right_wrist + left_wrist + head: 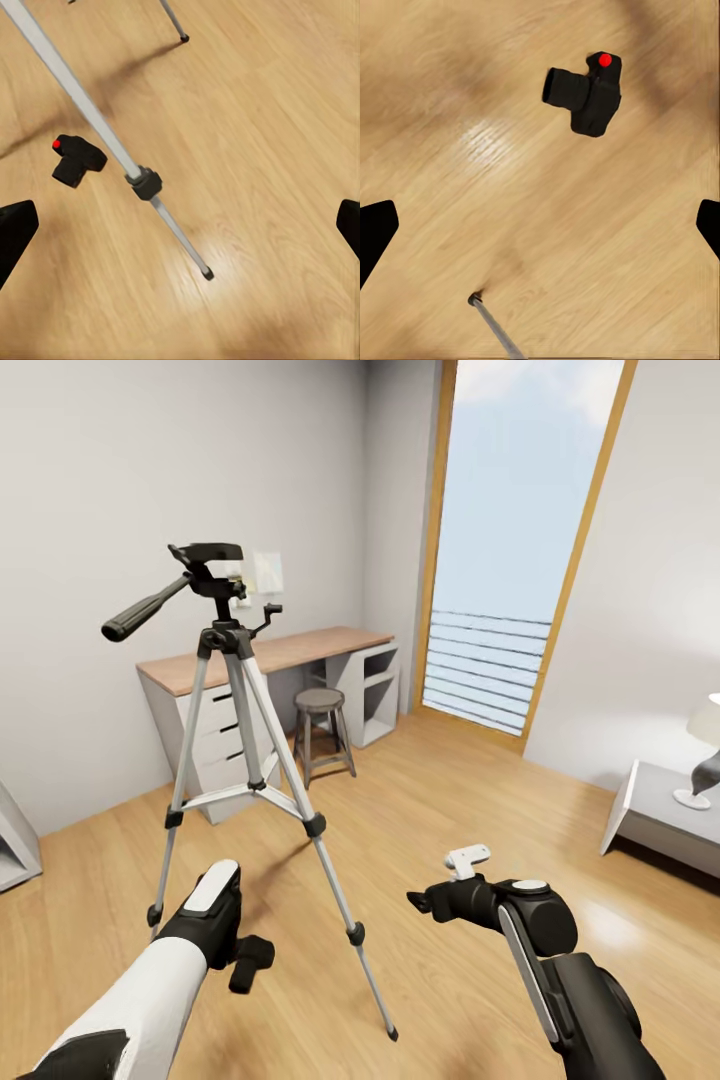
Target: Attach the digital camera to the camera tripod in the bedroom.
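The camera tripod (245,760) stands upright on the wood floor of the bedroom, its black head (212,565) bare and its pan handle pointing left. The digital camera (585,91), black with a red button, lies on the floor. In the head view it appears as a dark shape (250,962) between my left wrist and the tripod's nearest leg (142,182). My left gripper (540,232) hangs open above bare floor, apart from the camera. My right gripper (425,900) is open too, pointing left toward that leg, with the camera (76,159) beyond it.
A wood-topped desk (300,648) with drawers stands against the back wall, a small round stool (322,730) in front of it. A tall wood-framed window (520,540) is at the back right. A grey bedside unit with a lamp (660,815) sits at the right.
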Controlling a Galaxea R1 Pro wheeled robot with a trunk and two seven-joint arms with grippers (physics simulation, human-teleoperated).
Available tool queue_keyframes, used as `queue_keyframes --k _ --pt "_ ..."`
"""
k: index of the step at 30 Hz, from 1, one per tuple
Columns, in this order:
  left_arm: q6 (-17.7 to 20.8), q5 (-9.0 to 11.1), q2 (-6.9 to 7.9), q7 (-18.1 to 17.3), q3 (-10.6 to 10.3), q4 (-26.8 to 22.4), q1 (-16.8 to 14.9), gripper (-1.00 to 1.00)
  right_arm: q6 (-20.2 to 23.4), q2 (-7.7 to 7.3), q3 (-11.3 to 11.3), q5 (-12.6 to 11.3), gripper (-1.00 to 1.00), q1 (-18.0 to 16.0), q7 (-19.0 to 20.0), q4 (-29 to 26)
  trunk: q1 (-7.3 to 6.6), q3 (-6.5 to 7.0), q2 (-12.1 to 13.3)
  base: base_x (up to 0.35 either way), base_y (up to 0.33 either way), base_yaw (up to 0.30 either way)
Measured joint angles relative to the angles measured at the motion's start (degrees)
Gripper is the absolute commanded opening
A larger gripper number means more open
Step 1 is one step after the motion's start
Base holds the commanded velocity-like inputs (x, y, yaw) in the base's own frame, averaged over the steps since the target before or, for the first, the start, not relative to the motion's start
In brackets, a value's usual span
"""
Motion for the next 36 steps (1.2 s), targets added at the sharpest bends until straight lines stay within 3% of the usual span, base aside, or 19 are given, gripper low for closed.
queue_keyframes --k 9,19,24,31,36 --pt "-0.5 -0.4 -2.53 0.0 -1.7 0.5 -0.7 1.0 0.0 -3.17 -2.8 -0.1 1.0 0.1 0.8 -0.1 1.98 -1.62 -3.6 0.0 0.0 0.0" --pt "-0.7 -0.4 -2.88 -0.7 -2.1 0.6 0.5 1.0 -1.5 -3.83 -3.5 -0.1 1.0 0.0 1.0 -0.2 4.17 -3.41 -7.6 0.0 0.0 0.0" --pt "-0.5 -0.5 -2.93 -3.1 -2.2 1.0 0.6 1.0 -2.2 -3.88 -3.5 -0.1 1.0 0.0 1.0 -0.2 5.27 -4.31 -9.6 0.0 0.0 0.0" --pt "-0.4 -0.5 -2.91 -6.2 -6.1 1.3 0.7 1.0 -2.5 -3.91 -3.6 -0.1 1.0 0.0 1.0 -0.2 6.81 -5.57 -12.4 0.0 0.0 0.0" --pt "-0.3 -0.3 -2.97 -6.8 -7.5 1.3 0.7 1.0 -2.6 -3.91 -3.7 -0.1 1.0 0.0 1.0 -0.2 7.91 -6.46 -14.4 0.0 0.0 0.0"
